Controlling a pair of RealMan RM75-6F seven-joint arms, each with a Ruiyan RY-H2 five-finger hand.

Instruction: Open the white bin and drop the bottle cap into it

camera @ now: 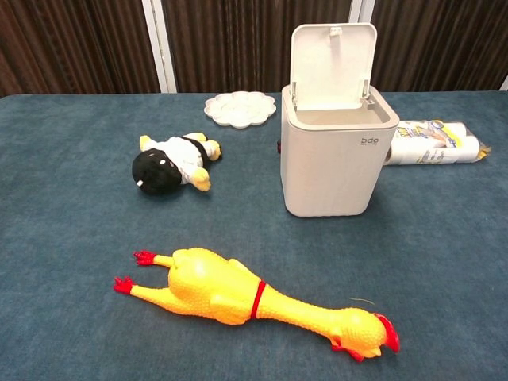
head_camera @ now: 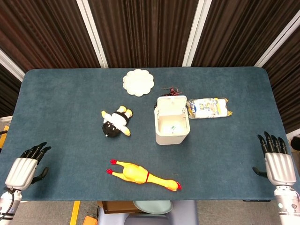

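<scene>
The white bin (head_camera: 172, 126) (camera: 337, 151) stands mid-table with its lid (camera: 332, 65) raised upright. In the head view a small pale round object, likely the bottle cap (head_camera: 174, 126), lies on the bin's floor. My left hand (head_camera: 24, 165) hovers at the near left table edge, fingers spread, holding nothing. At the near right edge my right hand (head_camera: 277, 161) hovers with fingers apart and empty. Neither hand shows in the chest view.
A yellow rubber chicken (head_camera: 143, 175) (camera: 258, 300) lies near the front edge. A black-and-white plush toy (head_camera: 116, 122) (camera: 171, 163) sits left of the bin. A white scalloped plate (head_camera: 138, 82) is behind, and a wrapped pack (head_camera: 208, 108) (camera: 432, 143) lies to the right.
</scene>
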